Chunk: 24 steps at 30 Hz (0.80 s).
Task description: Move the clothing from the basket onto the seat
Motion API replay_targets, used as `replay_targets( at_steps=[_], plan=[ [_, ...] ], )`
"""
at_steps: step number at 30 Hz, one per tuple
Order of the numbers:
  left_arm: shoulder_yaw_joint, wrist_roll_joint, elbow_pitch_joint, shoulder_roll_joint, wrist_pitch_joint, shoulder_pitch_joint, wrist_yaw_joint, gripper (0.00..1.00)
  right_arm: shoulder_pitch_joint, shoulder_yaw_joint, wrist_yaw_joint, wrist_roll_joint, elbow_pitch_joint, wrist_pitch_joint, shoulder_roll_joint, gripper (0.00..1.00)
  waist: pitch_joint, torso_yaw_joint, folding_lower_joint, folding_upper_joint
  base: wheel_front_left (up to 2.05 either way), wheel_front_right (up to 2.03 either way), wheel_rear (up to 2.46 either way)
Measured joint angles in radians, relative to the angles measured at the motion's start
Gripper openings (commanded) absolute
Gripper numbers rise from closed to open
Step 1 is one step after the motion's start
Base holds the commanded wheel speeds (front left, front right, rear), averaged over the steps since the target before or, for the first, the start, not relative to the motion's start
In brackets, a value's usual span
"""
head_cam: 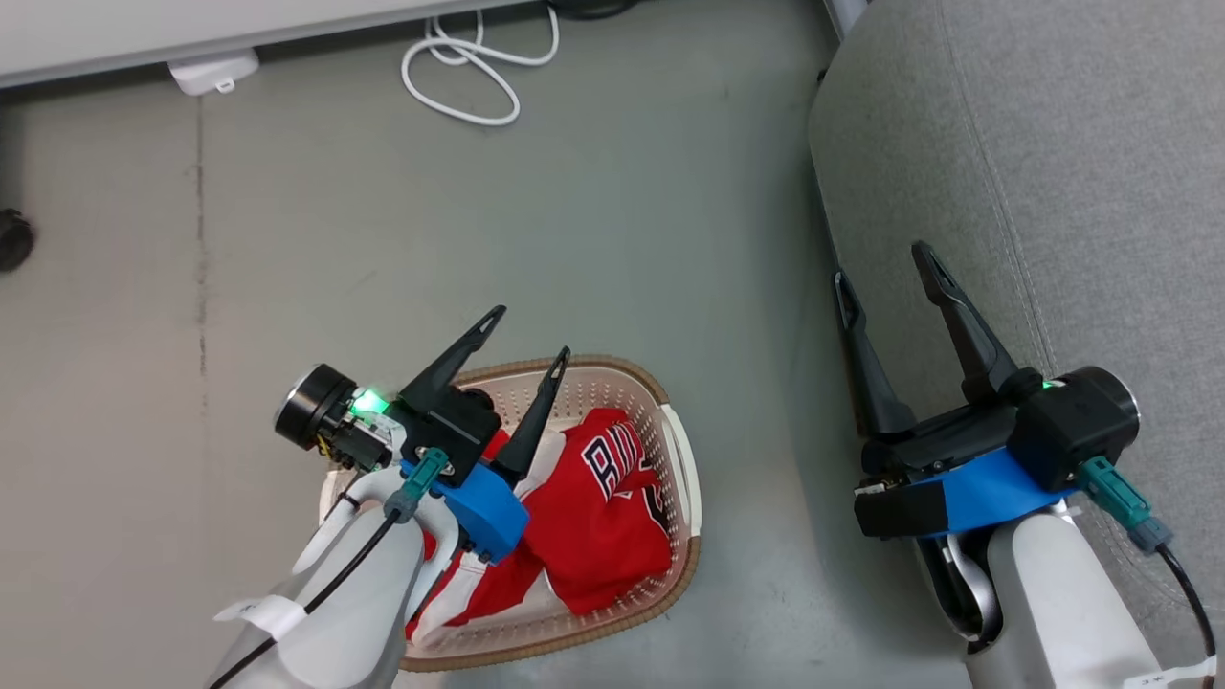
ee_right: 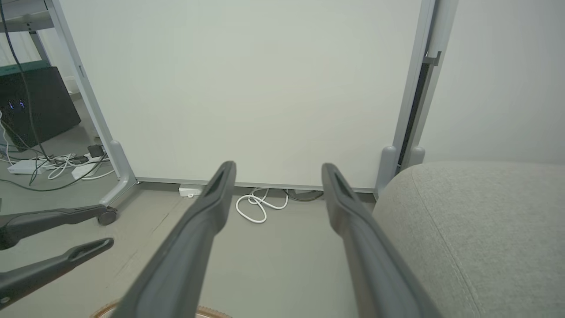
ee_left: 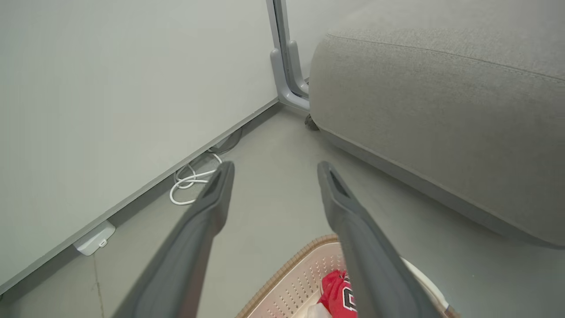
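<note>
Clothing (head_cam: 593, 517), soft red, in perforated basket (head_cam: 684, 450)

Under my arms the grey floor (head_cam: 612, 220) carries the laundry basket (head_cam: 622, 383) at six o'clock, a white cable (head_cam: 478, 65) at twelve, the sofa seat (head_cam: 1053, 172) at three.

Hidden and cropped parts.
My left gripper (head_cam: 531, 332) and forearm (head_cam: 345, 603) cover the basket's (head_cam: 612, 388) left side and some clothing (head_cam: 593, 536); the seat (head_cam: 1053, 144) runs past the edge.

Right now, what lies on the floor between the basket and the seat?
The stretch is bare: the head view shows plain grey floor between the basket and the seat, with nothing lying on it.
</note>
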Motion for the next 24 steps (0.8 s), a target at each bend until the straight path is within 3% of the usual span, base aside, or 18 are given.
replay_targets(
  at_steps=[12,24],
  plan=[
    [-0.288,-0.107,0.255,0.037,0.0,-0.156,0.0,1.0,-0.064,-0.007,0.0,-0.021,-0.041,0.0,0.0,1.0,0.165,-0.029,0.0,0.0,0.0,0.0,0.0],
    [-0.462,-0.238,0.486,0.029,0.0,-0.271,0.0,1.0,-0.114,-0.006,0.0,-0.037,-0.077,0.0,0.0,1.0,0.318,-0.041,0.0,-0.0001,0.0,0.0,0.0]
  ],
)
